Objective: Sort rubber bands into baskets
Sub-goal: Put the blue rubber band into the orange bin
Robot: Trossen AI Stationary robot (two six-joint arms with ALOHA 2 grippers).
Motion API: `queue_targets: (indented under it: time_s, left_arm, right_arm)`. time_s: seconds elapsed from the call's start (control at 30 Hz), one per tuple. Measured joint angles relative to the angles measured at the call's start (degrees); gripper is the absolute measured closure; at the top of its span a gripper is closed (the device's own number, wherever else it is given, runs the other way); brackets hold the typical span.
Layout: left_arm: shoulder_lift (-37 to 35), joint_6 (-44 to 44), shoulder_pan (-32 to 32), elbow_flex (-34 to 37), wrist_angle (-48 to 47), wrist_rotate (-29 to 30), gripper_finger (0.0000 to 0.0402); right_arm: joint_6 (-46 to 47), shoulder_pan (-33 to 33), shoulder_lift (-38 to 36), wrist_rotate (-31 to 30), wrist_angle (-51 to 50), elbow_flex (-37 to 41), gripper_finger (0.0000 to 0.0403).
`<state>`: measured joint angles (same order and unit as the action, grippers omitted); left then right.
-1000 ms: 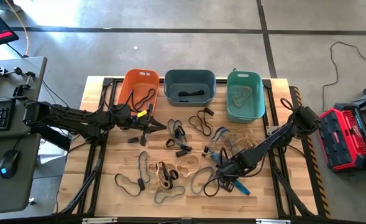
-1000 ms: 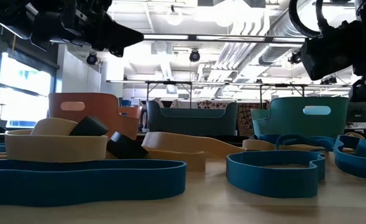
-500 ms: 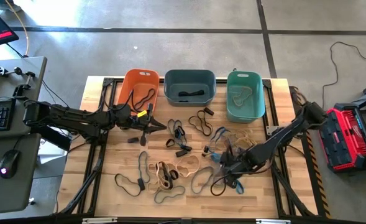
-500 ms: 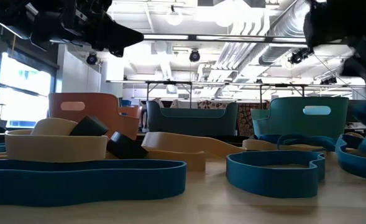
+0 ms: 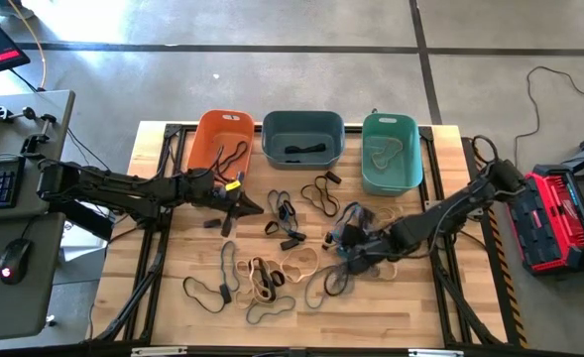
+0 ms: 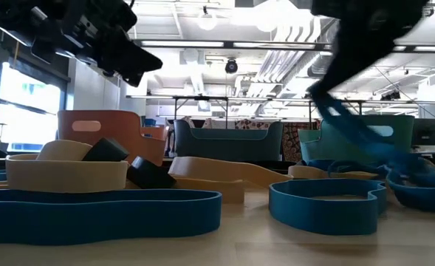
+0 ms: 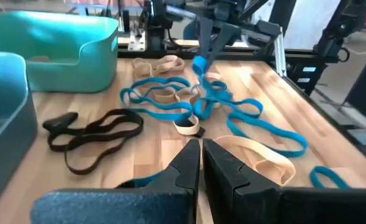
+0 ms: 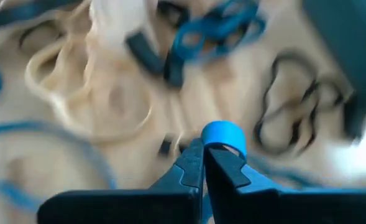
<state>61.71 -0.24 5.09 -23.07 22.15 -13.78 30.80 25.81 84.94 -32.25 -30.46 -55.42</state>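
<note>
right gripper point(image 5: 356, 241) pinching a blue rubber band point(image 8: 224, 134) above the scattered rubber bands point(image 5: 272, 268), left gripper point(image 5: 240, 203) pressed together – empty – near the orange basket point(image 5: 215, 132)

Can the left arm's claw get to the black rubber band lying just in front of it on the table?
Probably yes. The left claw hangs shut and empty near the orange basket, and the black rubber band lies on open wood just ahead, nothing on top. The right claw, shut on a blue rubber band, is farther off.
</note>
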Motion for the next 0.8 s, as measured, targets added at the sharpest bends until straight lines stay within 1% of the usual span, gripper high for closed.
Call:
queue_targets:
  time_s: [0.07, 0.13, 0.3, 0.47, 0.57, 0.7, 0.8]
  left_arm:
    - [0.00, -0.61, -0.68, 0.00, 0.26, 0.07, 0.0392]
    - [0.00, -0.62, -1.61, 0.00, 1.10, 1.40, 0.0392]
    - [0.69, -0.62, -3.89, 0.00, 2.06, 4.15, 0.0387]
    - [1.84, -0.62, -4.84, 0.00, 2.25, 7.13, 0.0361]
    - [3.25, -0.64, -4.84, 0.00, 4.88, 9.45, 0.0341]
    - [6.71, -0.61, -4.82, 0.00, 12.33, 10.04, 0.0312]
    - [10.54, -0.59, -4.84, -1.16, 14.90, 11.26, 0.0290]
  right_arm:
    - [-4.98, -1.69, 0.01, -2.97, 3.68, 0.00, 0.0403]
    - [-9.07, -3.24, 0.01, -5.39, 7.17, 0.00, 0.0403]
    - [-20.24, -7.26, 0.55, -4.97, 16.28, -0.01, 0.0403]
    - [-28.49, -11.26, 0.64, 0.42, 27.85, 0.00, 0.0403]
    - [-32.76, -13.24, 0.64, 2.75, 33.75, 0.00, 0.0403]
    - [-34.70, -15.33, 0.64, 7.46, 38.27, -0.02, 0.0403]
    - [-35.57, -15.87, 0.64, 9.02, 39.69, -0.02, 0.0403]
